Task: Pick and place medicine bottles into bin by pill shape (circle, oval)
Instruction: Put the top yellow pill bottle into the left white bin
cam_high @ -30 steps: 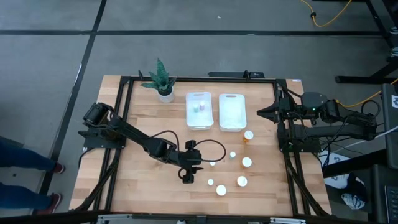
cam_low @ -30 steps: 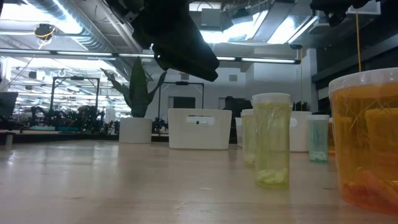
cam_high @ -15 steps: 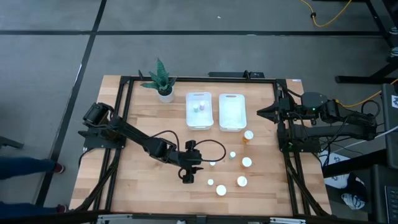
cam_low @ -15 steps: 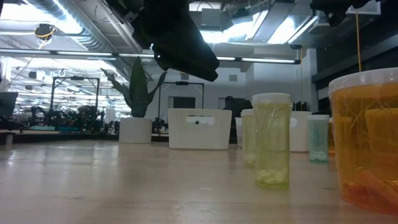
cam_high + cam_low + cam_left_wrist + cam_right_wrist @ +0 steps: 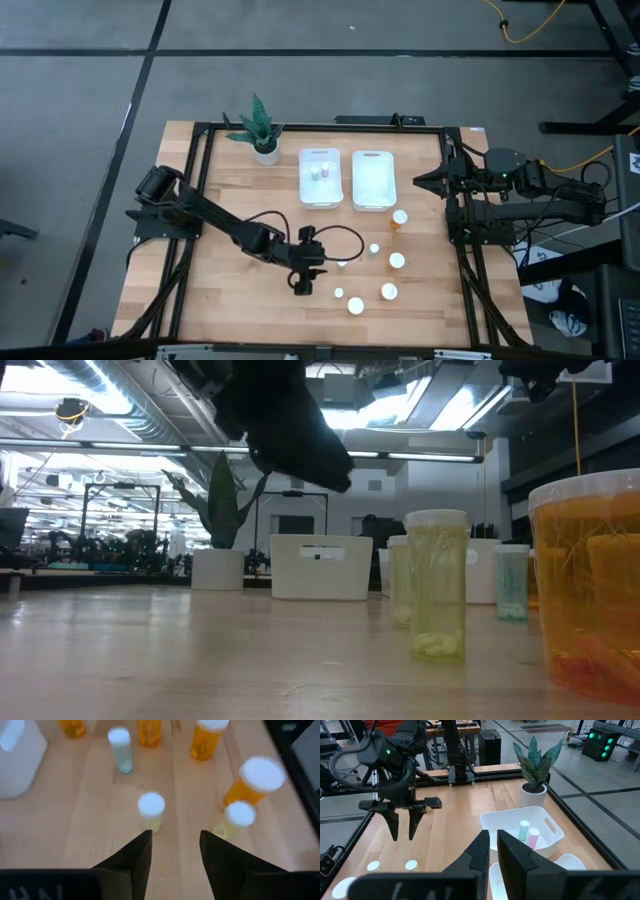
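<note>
1. The left gripper (image 5: 302, 287) is seen in the lower middle of the high view, poised above the table (image 5: 220, 300) with its fingers spread to a moderate gap and nothing between them. A small pale bottle (image 5: 151, 811) stands just ahead of that gap in the left wrist view; the same bottle (image 5: 341, 263) is judged to be the white cap just right of the gripper from above.

2. The remaining medicine bottles (image 5: 388, 291) are scattered over the lower right of the table in the high view; an amber bottle (image 5: 252, 781) and another pale bottle (image 5: 236, 819) stand close at the right of the wrist frame.

3. The step in hand is judged to be the approach to the nearest pale bottle. The gap should be centred on its cap, and the descent kept vertical so that the neighbours are not knocked.

4. The body should be gripped below the cap, since a light bottle can tip if pinched high.

5. Two bottles already lie in the left bin (image 5: 320, 177); the right bin (image 5: 373, 180) looks empty. The pill shape cannot be read here.

6. The right gripper (image 5: 420, 182) waits at the right table edge, fingers nearly closed, holding nothing.
</note>
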Controlling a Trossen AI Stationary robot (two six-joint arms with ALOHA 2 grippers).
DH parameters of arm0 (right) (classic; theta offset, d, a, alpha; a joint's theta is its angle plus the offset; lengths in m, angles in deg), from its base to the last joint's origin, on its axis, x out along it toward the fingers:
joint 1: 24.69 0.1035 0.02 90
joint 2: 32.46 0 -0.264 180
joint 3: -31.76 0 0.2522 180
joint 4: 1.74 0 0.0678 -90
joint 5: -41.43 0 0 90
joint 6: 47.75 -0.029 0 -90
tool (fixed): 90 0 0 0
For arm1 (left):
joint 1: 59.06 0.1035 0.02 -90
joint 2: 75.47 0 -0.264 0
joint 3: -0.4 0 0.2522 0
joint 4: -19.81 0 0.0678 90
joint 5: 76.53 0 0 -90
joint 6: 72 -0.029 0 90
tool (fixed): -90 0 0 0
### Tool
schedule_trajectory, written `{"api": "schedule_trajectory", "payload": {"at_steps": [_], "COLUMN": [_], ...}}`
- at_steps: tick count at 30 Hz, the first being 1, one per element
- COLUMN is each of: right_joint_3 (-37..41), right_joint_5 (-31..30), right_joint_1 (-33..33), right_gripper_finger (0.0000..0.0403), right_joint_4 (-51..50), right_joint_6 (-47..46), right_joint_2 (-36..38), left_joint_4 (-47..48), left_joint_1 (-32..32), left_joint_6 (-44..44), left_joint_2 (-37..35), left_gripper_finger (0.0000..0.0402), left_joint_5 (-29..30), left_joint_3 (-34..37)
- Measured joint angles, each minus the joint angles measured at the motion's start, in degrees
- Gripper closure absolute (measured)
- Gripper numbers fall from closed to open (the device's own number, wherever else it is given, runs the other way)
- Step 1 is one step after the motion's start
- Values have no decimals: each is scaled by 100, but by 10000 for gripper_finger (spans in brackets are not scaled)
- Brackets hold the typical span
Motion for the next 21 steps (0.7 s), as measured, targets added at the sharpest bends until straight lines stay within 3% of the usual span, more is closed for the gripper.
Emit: {"api": "schedule_trajectory", "payload": {"at_steps": [14, 21], "right_joint_3": [0, 0], "right_joint_5": [2, 2], "right_joint_1": [1, 2], "right_gripper_finger": [363, 363], "right_joint_4": [-2, -20], "right_joint_6": [-1, 0], "right_joint_2": [0, 0], "left_joint_4": [-106, -217], "left_joint_1": [332, 349], "left_joint_6": [0, 0], "left_joint_2": [640, 641], "left_gripper_finger": [243, 221], "left_joint_5": [-264, -454], "left_joint_3": [7, 9]}}
